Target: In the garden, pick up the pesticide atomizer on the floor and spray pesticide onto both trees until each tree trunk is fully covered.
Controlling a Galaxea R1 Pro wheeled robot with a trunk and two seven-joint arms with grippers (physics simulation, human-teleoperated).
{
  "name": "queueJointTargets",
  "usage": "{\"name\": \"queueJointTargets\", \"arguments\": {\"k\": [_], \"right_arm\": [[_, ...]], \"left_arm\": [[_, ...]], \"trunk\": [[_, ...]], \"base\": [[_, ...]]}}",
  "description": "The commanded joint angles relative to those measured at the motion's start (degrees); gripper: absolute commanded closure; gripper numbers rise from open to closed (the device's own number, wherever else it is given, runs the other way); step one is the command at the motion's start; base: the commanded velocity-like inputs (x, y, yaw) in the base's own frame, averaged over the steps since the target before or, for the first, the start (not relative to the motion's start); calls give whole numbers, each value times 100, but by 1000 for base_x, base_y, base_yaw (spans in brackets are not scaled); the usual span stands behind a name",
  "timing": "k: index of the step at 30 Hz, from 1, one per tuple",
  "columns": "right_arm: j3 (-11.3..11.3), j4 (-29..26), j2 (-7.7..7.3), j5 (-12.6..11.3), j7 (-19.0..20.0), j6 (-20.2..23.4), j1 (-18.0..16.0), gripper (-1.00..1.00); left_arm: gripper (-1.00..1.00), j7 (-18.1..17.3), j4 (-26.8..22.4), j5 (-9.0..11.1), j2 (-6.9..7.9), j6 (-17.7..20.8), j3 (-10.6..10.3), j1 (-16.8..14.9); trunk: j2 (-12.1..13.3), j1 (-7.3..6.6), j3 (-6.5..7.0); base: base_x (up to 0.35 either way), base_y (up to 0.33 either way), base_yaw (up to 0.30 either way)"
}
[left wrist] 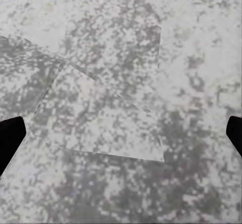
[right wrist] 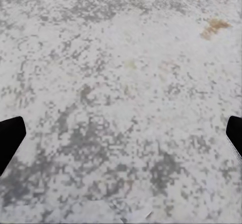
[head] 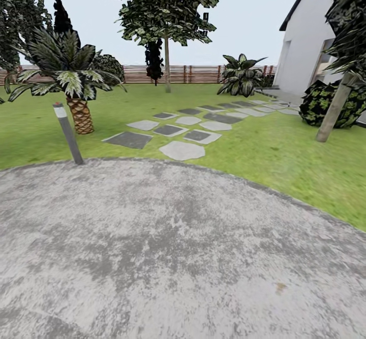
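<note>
While both grippers (left wrist: 121,133) (right wrist: 121,133) are hanging wide open and empty over paving (head: 168,257), both trees (head: 166,64) (head: 335,107) are awaiting spraying.

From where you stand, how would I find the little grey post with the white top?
Start at the big round grey paving that fills the near ground and follow its far edge to the left, where the grass begins. The short post stands right on that edge, just in front of the small palm with the scaly brown trunk. It is the one thin, leaning, leafless grey stick among the plants.
</note>
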Motion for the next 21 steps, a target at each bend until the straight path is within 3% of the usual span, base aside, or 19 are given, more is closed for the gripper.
{"name": "queueJointTargets", "arguments": {"k": [1, 21], "right_arm": [[-10, 4, 1, 0, -2, -18, -3, -100], [-12, 4, -1, -3, 7, -18, -3, -100]], "left_arm": [[-100, 4, 5, 4, -1, -19, 10, -3], [-100, 1, 5, 4, -1, -19, 7, -3]], "trunk": [[-2, 2, -5], [-2, 2, -5]], "base": [[339, 0, 0], [339, 0, 0]]}}
